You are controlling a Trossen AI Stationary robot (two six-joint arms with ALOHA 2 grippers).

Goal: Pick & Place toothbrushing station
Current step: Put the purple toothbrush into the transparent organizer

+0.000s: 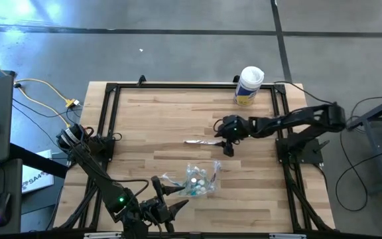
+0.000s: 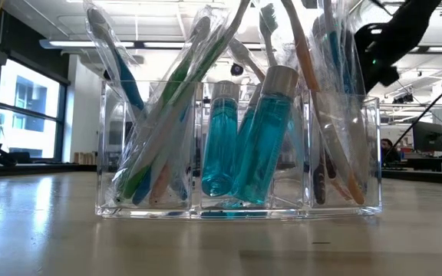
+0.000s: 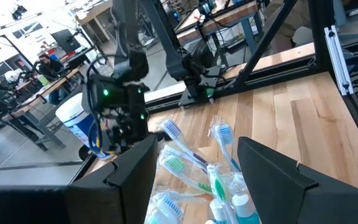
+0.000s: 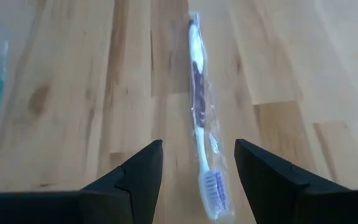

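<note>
On the wooden desk point(image 1: 178, 113), a wrapped toothbrush point(image 4: 201, 137) lies flat mid-desk beneath my right gripper point(image 1: 229, 147), fingers spread, released. My left gripper point(image 1: 166, 196), also unclenched, waits beside the clear holder point(image 2: 240, 149) of toothbrushes.

White cylindrical canister with yellow label point(image 1: 249, 85) upright at the light wooden table point(image 1: 151, 119) far edge. Yellow cable point(image 1: 45, 86) on grey floor beside it.

Your count on the table:
One holder point(image 2: 236, 153), at least three tubes point(image 2: 221, 138), one loose toothbrush point(image 4: 202, 134), one canister point(image 1: 248, 85); brushes in the holder are too bunched to count.
</note>
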